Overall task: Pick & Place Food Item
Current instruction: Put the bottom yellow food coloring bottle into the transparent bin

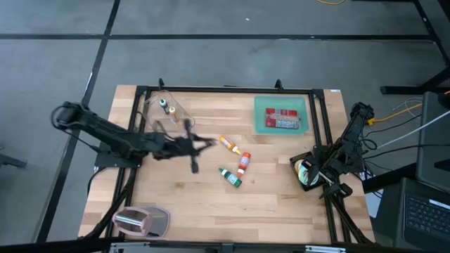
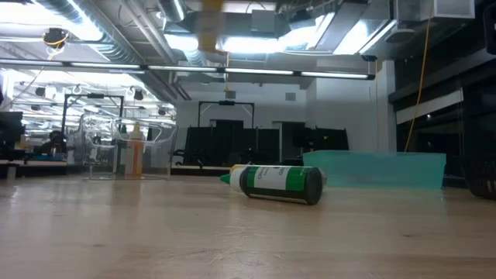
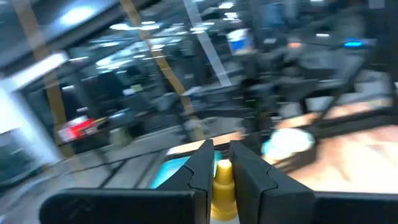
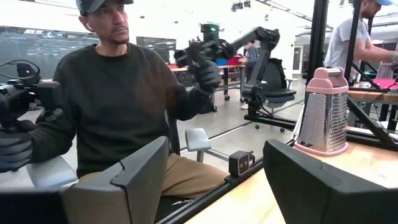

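Above the desk centre, left gripper is closed on a small yellow-capped bottle, pinched at the neck and carried clear of the wood. Judged light, rigid, smooth plastic; neck hold could pivot. Right gripper, at the right edge, stands partly open, empty. Green bottle lies near centre

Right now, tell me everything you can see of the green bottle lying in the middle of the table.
The green bottle is a small squeeze bottle with a dark green body, a pale label band and a pointed green nozzle cap. It looks like plastic. It lies on its side on the wooden table, near the middle, nozzle toward the left arm's side in the high view. An orange-capped bottle lies close beside it; whether they touch I cannot tell. No tool is on it, and nothing rests on top.
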You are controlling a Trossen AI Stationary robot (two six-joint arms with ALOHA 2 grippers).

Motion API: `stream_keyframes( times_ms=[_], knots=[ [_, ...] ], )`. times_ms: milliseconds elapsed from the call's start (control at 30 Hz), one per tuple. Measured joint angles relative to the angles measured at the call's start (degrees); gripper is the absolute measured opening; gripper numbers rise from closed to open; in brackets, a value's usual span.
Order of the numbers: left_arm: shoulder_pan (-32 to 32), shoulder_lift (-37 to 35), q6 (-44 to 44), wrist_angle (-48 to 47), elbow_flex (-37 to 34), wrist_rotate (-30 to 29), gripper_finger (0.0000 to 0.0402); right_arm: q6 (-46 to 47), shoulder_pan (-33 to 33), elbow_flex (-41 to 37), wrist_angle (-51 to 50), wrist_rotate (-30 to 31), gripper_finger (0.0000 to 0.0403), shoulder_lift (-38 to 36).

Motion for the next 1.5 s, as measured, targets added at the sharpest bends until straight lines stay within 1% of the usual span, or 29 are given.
stream_keyframes(
  times_ms=[67,267,333,367,433,500,633,733,833,1100,1200,1400,1500],
  knots=[
    [0.02,-5.66,-0.16,0.15,-4.48,-5.11,0.003,0.0,0.0,0.0,0.0,0.25,0.0258,0.0],
    [0.45,-20.56,-0.47,0.18,-14.68,-15.69,0.0029,-0.44,-0.02,0.0,0.0,0.56,0.0258,0.0],
    [1.15,-24.82,-1.3,-0.06,-17.76,-16.68,0.0029,-0.42,-0.02,0.0,0.0,1.1,0.0258,0.0],
    [1.59,-26.74,-2.36,-0.04,-19.28,-16.24,0.0029,-0.42,-0.02,0.0,0.0,1.33,0.0259,0.0],
    [2.75,-29.82,-5.09,0.25,-22.01,-13.25,0.0029,-0.72,-0.02,0.0,0.0,1.32,0.0259,0.0],
    [4.08,-31.72,-7.91,0.84,-25.05,-12.5,0.0029,-0.94,-0.01,0.0,0.0,1.36,0.0259,0.0],
    [6.92,-32.47,-9.21,3.9,-31.13,-13.87,0.0029,-1.1,0.0,0.0,0.02,1.53,0.0259,0.0],
    [9.47,-32.53,-9.18,9.94,-34.59,-11.38,0.0029,-1.33,-0.02,0.0,0.0,1.53,0.0259,0.0],
    [12.29,-32.49,-9.16,13.15,-36.85,-9.0,0.0029,-1.33,0.0,0.0,0.01,1.52,0.0259,0.0],
    [20.96,-32.49,-9.27,13.49,-37.22,-2.35,0.0029,-1.36,-0.02,0.0,0.0,1.52,0.0259,0.0],
    [24.78,-32.31,-10.79,13.08,-37.22,0.6,0.0029,-1.38,-0.02,0.0,0.02,1.51,0.0259,0.0],
    [32.06,-30.16,-13.52,11.78,-37.24,4.68,0.0029,-1.38,-0.01,0.0,0.0,1.51,0.0259,0.0],
    [35.16,-28.69,-14.44,12.0,-37.24,8.18,0.0029,-1.42,-0.02,0.0,0.0,1.51,0.0259,0.0]
  ],
)
